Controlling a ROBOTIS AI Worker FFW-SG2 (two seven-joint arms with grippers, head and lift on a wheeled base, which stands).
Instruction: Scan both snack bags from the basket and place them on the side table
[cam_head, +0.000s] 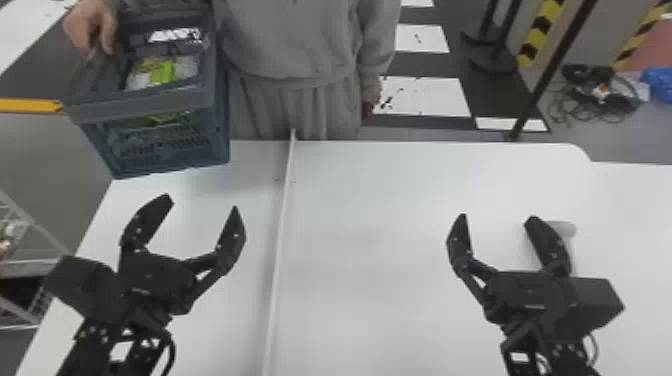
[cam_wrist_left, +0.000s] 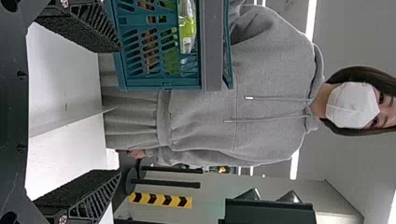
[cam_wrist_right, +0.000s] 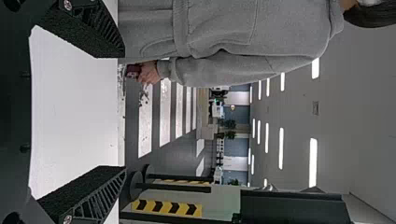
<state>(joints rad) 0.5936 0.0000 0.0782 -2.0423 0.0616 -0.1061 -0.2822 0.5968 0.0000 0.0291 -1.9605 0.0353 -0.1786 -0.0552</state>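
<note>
In the head view my left gripper (cam_head: 202, 202) stands open over the table's left part, and my right gripper (cam_head: 495, 217) is open over the right part, nothing between either pair of fingers. Beyond the left gripper, a person's hand (cam_head: 90, 25) holds the blue-grey basket (cam_head: 150, 102) at the table's far left corner. Inside lies a green and white snack bag (cam_head: 162, 71); other contents are hard to tell apart. The left wrist view has the basket (cam_wrist_left: 159, 84) past the open left gripper (cam_wrist_left: 120, 109), with a bag (cam_wrist_left: 187, 28) behind its wall. The right gripper (cam_wrist_right: 125, 112) faces the table's far edge.
A thin raised white strip (cam_head: 280, 225) runs lengthwise across the white table (cam_head: 380, 240). A small greyish object (cam_head: 565, 228) lies beside the right gripper's outer finger. A wire rack (cam_head: 30, 265) stands at the left, and black posts (cam_head: 550, 65) stand behind the table.
</note>
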